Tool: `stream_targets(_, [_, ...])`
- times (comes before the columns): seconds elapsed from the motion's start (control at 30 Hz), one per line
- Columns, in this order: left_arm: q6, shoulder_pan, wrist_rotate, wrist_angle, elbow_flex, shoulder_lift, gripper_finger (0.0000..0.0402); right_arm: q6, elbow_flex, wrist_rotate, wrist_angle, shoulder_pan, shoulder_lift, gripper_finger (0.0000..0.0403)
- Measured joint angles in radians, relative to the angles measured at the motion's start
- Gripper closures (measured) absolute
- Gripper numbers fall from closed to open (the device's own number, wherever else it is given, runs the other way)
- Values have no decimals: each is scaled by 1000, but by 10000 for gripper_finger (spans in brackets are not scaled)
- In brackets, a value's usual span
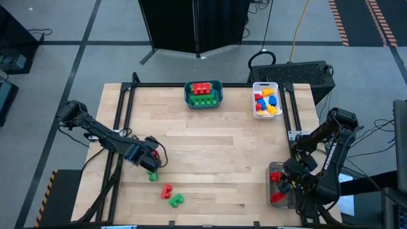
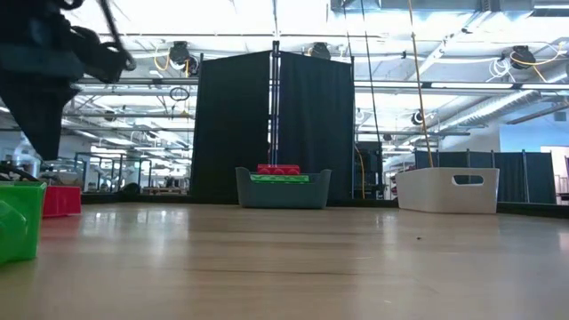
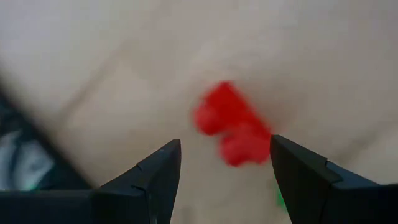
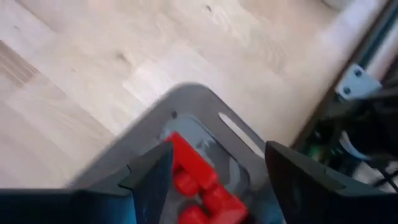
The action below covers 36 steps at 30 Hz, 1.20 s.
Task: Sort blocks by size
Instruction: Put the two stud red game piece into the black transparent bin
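Two arms work over the wooden table (image 1: 210, 159). At its far edge sit a teal bin (image 1: 203, 95) of red and green blocks and a white bin (image 1: 266, 100) of mixed ones. The right gripper (image 1: 294, 184) hangs with fingers spread and empty over a clear bin (image 1: 277, 186) holding red blocks (image 4: 198, 180). The left gripper (image 1: 152, 163), jaws apart, hovers above a red block (image 3: 233, 132); green blocks (image 1: 175, 200) lie nearby, apparently loose.
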Motion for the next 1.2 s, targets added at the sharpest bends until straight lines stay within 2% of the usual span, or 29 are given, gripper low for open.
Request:
stream_targets(0.07, [-58, 0, -33, -58, -3, 0, 176, 1, 0, 41, 6, -2, 0, 161])
stream_targets(0.17, [-89, 1, -46, -49, -24, 0, 176, -3, 0, 91, 27, -4, 0, 161])
stream_targets(0.37, [-101, 1, -29, 162, -112, 1, 176, -6, 0, 185, 102, -5, 21, 161])
stream_targets(0.53, [-117, 8, -17, 234, -171, 1, 176, -34, 0, 188, 155, -11, 47, 161])
stream_targets(0.7, [-126, 10, 56, 285, -231, 1, 176, -50, 0, 188, 179, -17, 52, 161])
stream_targets(0.93, [-53, 11, 69, 430, -293, -3, 177, -72, 0, 218, 186, -38, 52, 161])
stream_targets(1.03, [-41, 10, 54, 438, -293, -2, 190, -107, 0, 217, 202, -54, 52, 161])
stream_targets(1.2, [9, 10, 21, 466, -293, -2, 236, -172, 0, 221, 237, -87, 52, 161])
